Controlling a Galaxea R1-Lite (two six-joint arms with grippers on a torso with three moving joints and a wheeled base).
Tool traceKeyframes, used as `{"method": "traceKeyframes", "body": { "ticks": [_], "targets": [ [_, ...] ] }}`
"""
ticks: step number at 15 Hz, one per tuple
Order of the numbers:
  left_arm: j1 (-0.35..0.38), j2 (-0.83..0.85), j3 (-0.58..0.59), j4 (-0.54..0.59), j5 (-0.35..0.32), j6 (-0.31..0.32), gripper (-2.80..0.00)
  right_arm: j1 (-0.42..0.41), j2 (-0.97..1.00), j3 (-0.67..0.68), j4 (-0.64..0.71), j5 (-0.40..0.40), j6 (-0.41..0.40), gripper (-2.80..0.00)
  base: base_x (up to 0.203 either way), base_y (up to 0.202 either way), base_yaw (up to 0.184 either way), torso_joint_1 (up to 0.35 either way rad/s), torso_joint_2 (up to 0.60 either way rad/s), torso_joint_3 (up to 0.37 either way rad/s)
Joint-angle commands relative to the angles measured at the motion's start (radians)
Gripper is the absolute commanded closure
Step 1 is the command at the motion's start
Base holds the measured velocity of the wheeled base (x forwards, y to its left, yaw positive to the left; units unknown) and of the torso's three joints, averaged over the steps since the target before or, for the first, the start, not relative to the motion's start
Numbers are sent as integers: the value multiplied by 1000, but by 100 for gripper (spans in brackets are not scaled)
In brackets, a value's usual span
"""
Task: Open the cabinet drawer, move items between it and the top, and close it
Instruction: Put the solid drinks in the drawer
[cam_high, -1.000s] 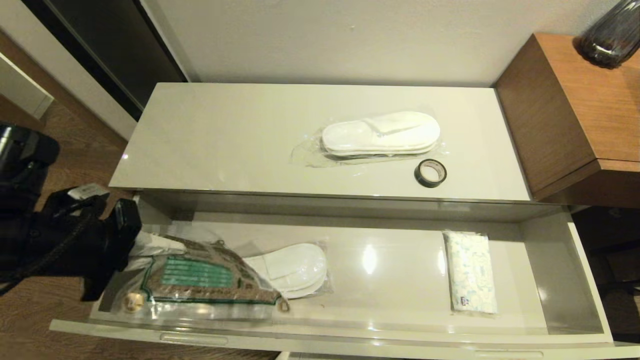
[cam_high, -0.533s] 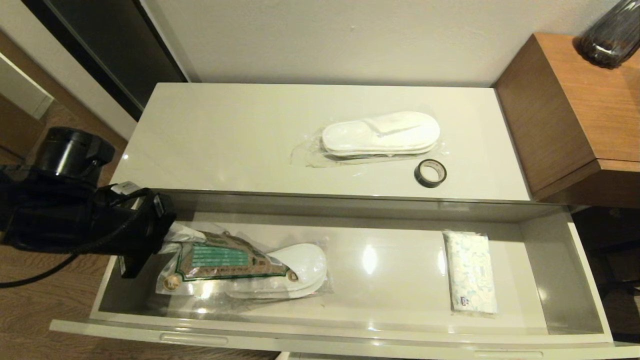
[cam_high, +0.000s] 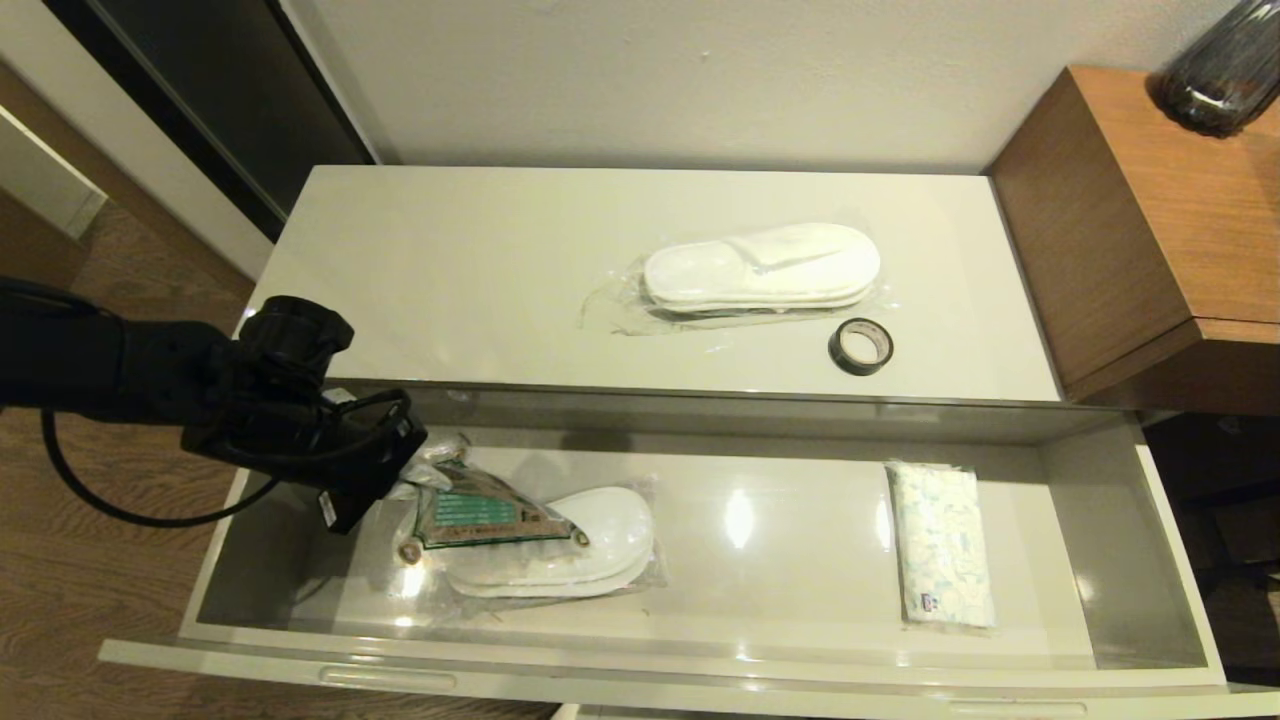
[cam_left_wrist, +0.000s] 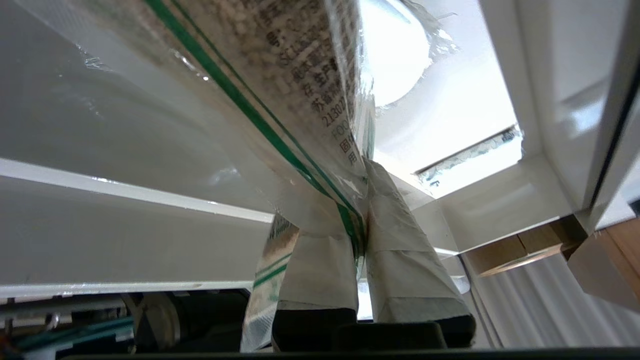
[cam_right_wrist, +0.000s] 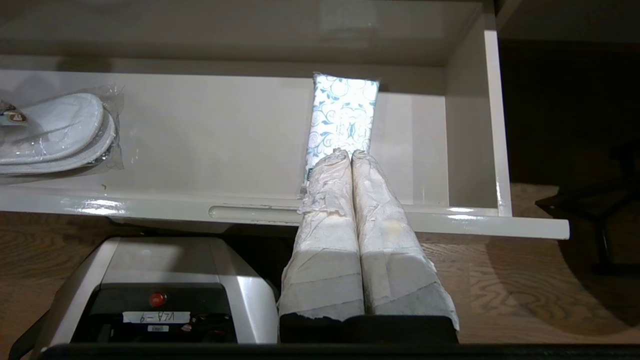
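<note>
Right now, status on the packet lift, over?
Left gripper shut on packet, one end raised above drawer. Packet's low end rests on wrapped slippers. Right gripper shut, parked before drawer front.

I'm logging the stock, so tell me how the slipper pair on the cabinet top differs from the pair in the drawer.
The slipper pair on the cabinet top lies fully uncovered; the slipper pair in the drawer is partly hidden under a brown-and-green packet.
The top pair has a black tape roll beside it and no arm near; the drawer pair lies by the left end effector, which is shut on that packet.
Both are white, flat and wrapped in clear plastic.
</note>
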Motion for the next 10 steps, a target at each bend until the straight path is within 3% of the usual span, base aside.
{"method": "traceKeyframes", "body": {
  "ticks": [1, 5, 6, 10],
  "targets": [
    [0, 46, -34, 32, -1, -7, 0, -1, 0, 0, 1, 1, 0, 0, 0, 0, 0, 0, 0, 0],
    [-9, 65, -137, 165, 10, -9, 0, 1, 2, 0, 1, 1, -2, 0, 0, 0, 0, 0, 0, 0],
    [-9, 64, -143, 168, 10, -9, -280, -1, 0, 0, 1, 1, -2, 0, 0, 0, 0, 0, 0, 0],
    [-11, 48, -128, 186, 9, -9, -280, -1, 1, 0, 3, 1, -11, 0, 0, 0, 0, 0, 0, 0]
  ]
}}
